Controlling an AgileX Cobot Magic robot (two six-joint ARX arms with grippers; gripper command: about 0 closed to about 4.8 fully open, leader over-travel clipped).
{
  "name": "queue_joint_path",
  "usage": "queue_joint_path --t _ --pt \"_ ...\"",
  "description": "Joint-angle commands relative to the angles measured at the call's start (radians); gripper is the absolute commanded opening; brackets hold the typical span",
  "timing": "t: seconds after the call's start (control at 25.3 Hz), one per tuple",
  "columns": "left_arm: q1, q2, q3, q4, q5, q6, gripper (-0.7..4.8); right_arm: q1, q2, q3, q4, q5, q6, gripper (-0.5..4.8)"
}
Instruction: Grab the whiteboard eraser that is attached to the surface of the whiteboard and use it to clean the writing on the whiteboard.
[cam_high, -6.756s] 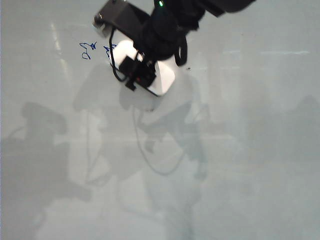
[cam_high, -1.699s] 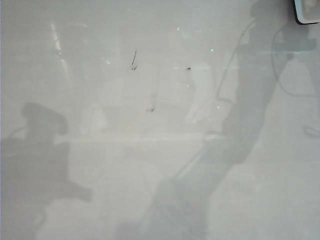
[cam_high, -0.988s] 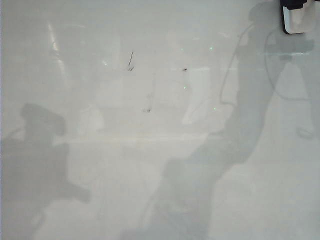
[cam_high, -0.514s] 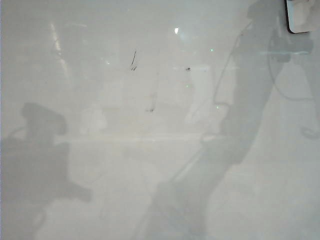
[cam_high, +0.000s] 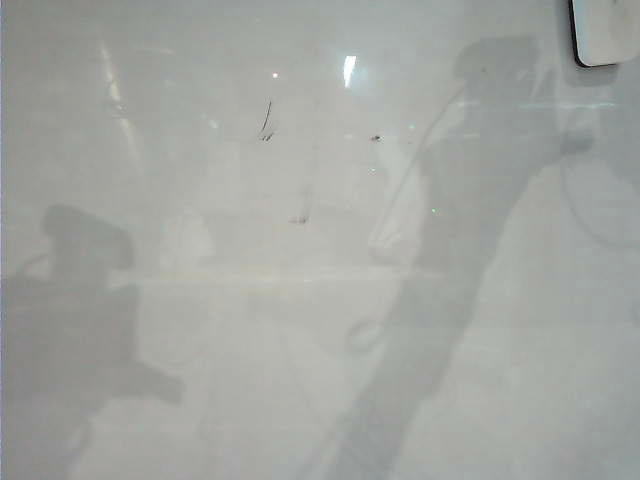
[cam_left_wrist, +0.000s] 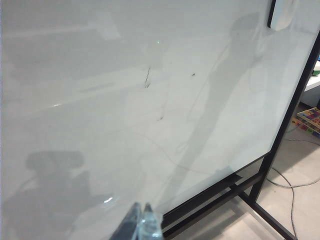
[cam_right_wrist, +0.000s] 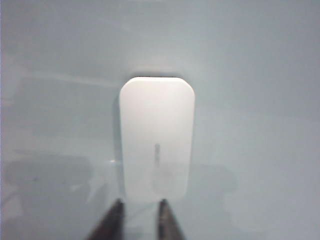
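Eraser: the small white rounded-rectangular whiteboard eraser with a thin black edge (cam_right_wrist: 156, 137) sits flat on the board, free of any grip; in the exterior view it shows at the board's upper right corner (cam_high: 604, 32).
Board: the large glossy white-grey whiteboard (cam_high: 300, 300) carries only a few tiny dark scuff marks (cam_high: 266, 122); no blue marker writing shows on it now, where earlier blue squiggles stood beside the eraser in mid-wipe.
Right tool: the right tool (cam_right_wrist: 139, 215) hangs just short of the eraser's near end, its two dark fingertips a narrow gap apart with nothing between them, clear of the block.
What changed: a second ago a dark tool part overlapped the eraser's top in the exterior view; now the eraser stands alone there, and the arm's shadow has shifted across the board. The eraser has been let go and the right tool has drawn back from it.
Left tool: the left tool (cam_left_wrist: 141, 222) shows only its fingertips, close together and empty, well apart from the eraser, facing the board's lower part.
Meaning: judging by the clean board and the parked eraser, the wiping looks finished and the eraser returned; little seems left beyond retreating.
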Motion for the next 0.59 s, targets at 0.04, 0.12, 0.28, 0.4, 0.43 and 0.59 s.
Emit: queue_joint_path --t 0.04,0.12,0.28,0.4,0.43,0.59 --pt "0.000 0.002 0.001 0.012 0.003 0.000 -0.02 0.001 -0.105 -0.045 -0.069 -0.001 0.001 -0.09" --pt "0.000 0.002 0.001 0.012 0.003 0.000 -0.02 0.001 -0.178 -0.080 -0.096 -0.001 0.002 -0.06" --pt "0.000 0.002 0.001 0.012 0.003 0.000 -0.02 0.001 -0.345 -0.161 -0.161 -0.001 0.039 -0.06" --pt "0.000 0.002 0.001 0.012 0.003 0.000 -0.02 0.001 -0.490 -0.241 -0.185 -0.001 0.053 -0.06" --pt "0.000 0.002 0.001 0.012 0.004 0.000 -0.02 0.001 -0.549 -0.279 -0.191 -0.002 0.053 -0.06" --pt "0.000 0.002 0.001 0.012 0.003 0.000 -0.02 0.001 -0.671 -0.372 -0.208 -0.001 0.053 -0.06"
